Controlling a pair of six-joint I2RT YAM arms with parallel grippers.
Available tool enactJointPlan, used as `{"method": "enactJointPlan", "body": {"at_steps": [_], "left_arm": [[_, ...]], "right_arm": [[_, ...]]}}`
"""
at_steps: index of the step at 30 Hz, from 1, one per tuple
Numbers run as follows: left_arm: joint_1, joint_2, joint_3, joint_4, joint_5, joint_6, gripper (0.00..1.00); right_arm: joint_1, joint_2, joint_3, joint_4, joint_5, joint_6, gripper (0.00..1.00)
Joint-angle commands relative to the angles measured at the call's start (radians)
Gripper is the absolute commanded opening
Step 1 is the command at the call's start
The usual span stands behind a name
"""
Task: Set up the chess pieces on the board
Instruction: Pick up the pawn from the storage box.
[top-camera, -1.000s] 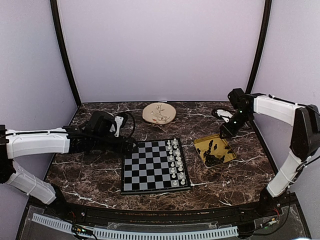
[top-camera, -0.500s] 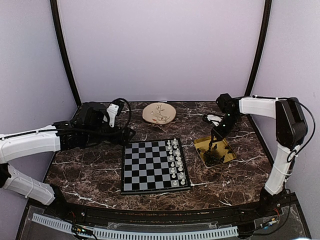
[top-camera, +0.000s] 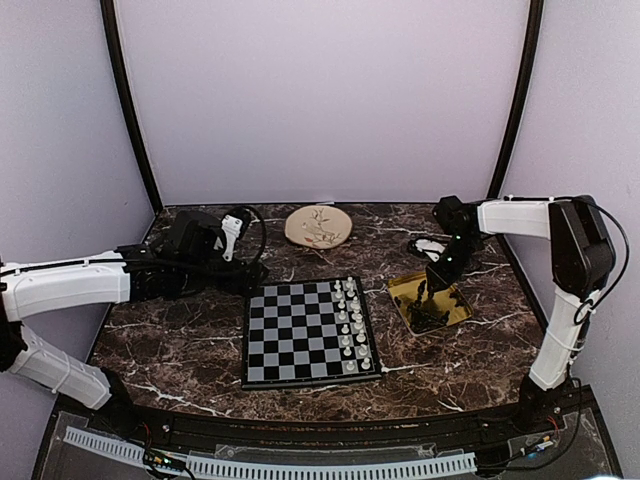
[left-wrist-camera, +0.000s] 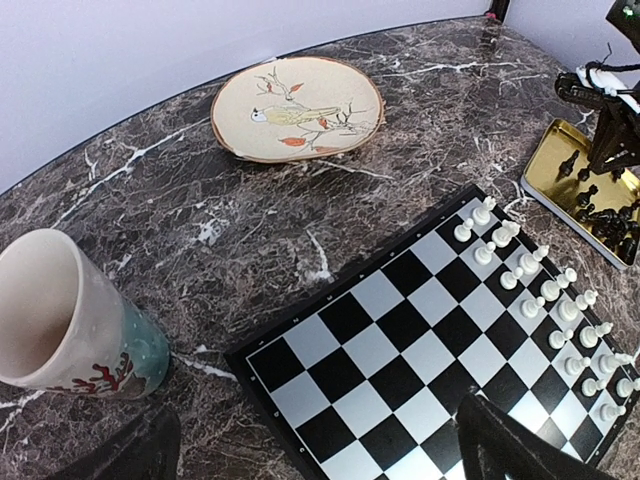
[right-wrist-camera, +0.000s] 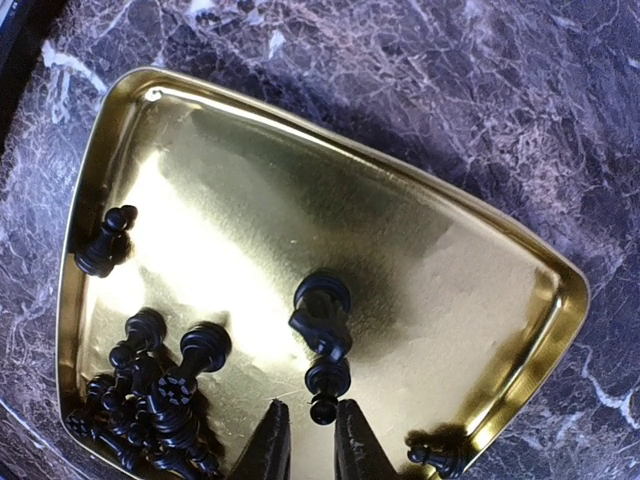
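Black chess pieces (right-wrist-camera: 160, 390) lie heaped in a yellow tray (right-wrist-camera: 330, 190) near the worktop's (top-camera: 180, 350) right edge. The board (top-camera: 300, 335) sits mid-worktop, with white pieces (top-camera: 350, 325) along its right side. The right pincer (right-wrist-camera: 312, 430) stands nearly pressed together at one lying piece, and whether it grips cannot be told. The left pincer (left-wrist-camera: 318, 420) hangs spread wide by the board's far left corner.

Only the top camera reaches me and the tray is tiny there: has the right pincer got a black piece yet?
Observer: Cannot tell; its wrist view shows the right pincer, tips close together, at a black piece in the yellow tray.
Operator: Anything hidden from me on the left?
Observer: A cream cup sits on the table, apart from the board.
Operator: And the other side?
Observer: The left pincer is wide open, holding nothing.
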Motion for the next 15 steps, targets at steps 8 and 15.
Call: {"method": "enactJointPlan", "body": {"at_steps": [8,15], "left_arm": [[0.001,-0.130,-0.091,0.121,-0.032,0.052,0.99],[0.001,-0.092,-0.042,0.035,0.007,0.025,0.96]], "right_arm": [[0.002,0.021,0.006,-0.004,0.020,0.016,0.06],[0.002,0.030,0.015,-0.005,0.021,0.019,0.13]]}}
